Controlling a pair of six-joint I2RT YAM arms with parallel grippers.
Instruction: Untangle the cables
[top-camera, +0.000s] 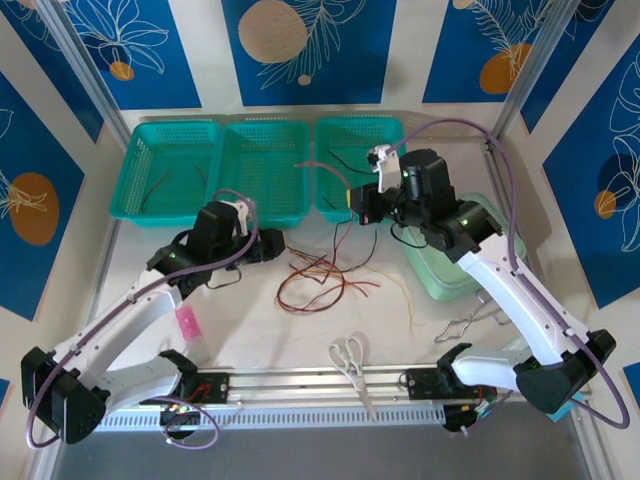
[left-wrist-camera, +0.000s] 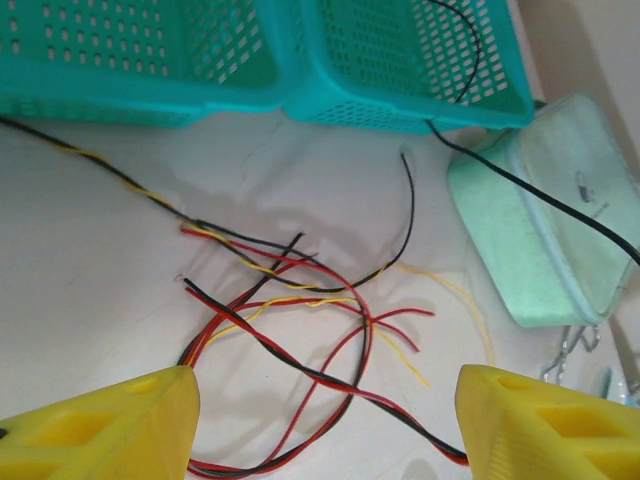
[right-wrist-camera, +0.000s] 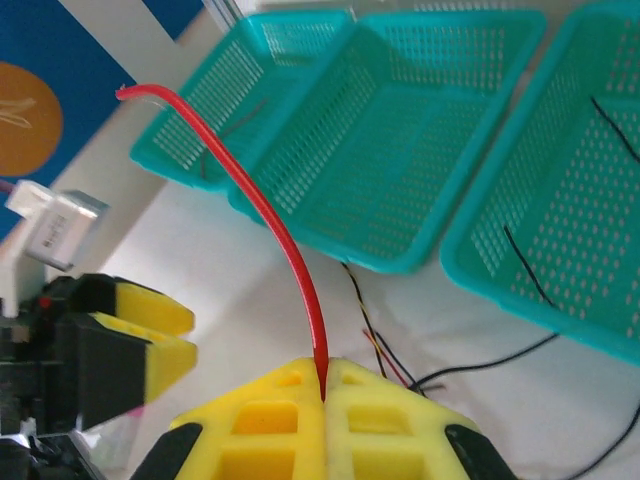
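The right claw (right-wrist-camera: 322, 385) is pressed together on a thin red cable (right-wrist-camera: 270, 220). This cable rises in a curve toward the upper left of the right wrist view, in front of three turquoise perforated plastic baskets (right-wrist-camera: 400, 150). The left claw (left-wrist-camera: 325, 420) is spread above the loose tangle of thin red, black and yellow cables (left-wrist-camera: 300, 330). The tangle lies on the white desk (left-wrist-camera: 90, 270), in the centre of the overhead view, below the baskets.
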